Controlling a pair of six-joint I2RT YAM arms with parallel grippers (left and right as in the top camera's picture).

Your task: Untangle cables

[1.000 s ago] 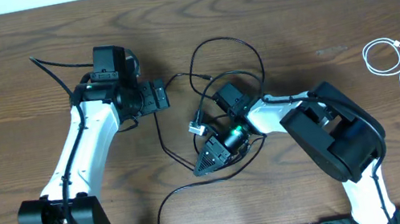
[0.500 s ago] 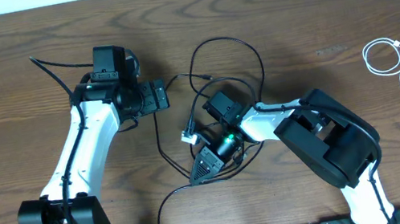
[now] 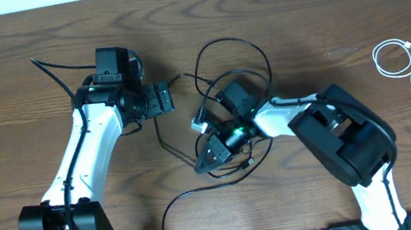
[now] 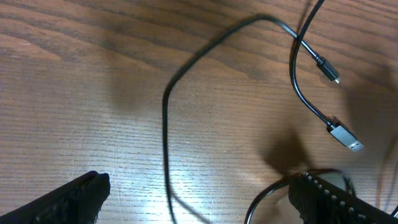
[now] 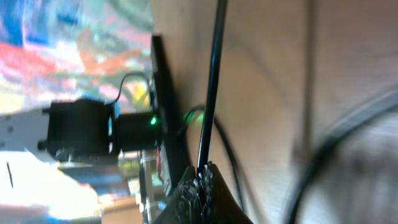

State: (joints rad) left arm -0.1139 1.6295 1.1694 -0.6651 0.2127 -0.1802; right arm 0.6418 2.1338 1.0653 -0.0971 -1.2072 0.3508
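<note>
Right pincer [image 5: 200, 184] clamps a black cable [image 5: 210, 87]

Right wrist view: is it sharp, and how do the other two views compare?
Right wrist: the black cable in the right gripper is clear, the background blurred and washed out. Left wrist: sharp wood grain, a pale glare patch on the table. Overhead: even light, all in focus.

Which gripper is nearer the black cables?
Right. The right gripper is among the black cables, shut on one strand; the left gripper hangs open over their left edge, touching none.
</note>
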